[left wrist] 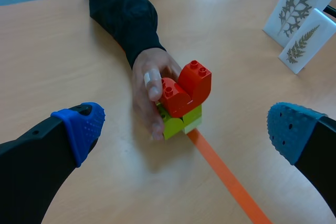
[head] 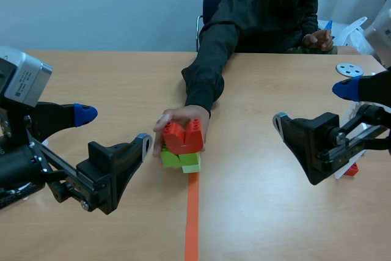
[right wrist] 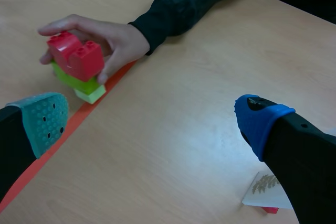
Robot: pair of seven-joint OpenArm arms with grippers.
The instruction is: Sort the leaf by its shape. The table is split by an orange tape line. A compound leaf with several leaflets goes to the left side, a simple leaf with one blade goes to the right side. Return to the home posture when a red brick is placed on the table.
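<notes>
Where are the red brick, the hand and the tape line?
red brick (head: 183,138): scene view, front face.
hand (left wrist: 145,67): left wrist view, its back.
tape line (head: 192,218): scene view, mid-strip.

Mid-frame, a person's hand (head: 180,125) grips a red brick (head: 184,137) stacked on green bricks (head: 181,160), right at the tape line's (head: 192,221) top end. The left gripper (head: 115,128) at lower left and the right gripper (head: 313,104) at right both gape wide.

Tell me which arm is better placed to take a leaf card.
Right. The leaf cards stand right of the tape line, close beside the open right gripper. The left gripper would have to cross the person's hand and the brick stack.
</notes>
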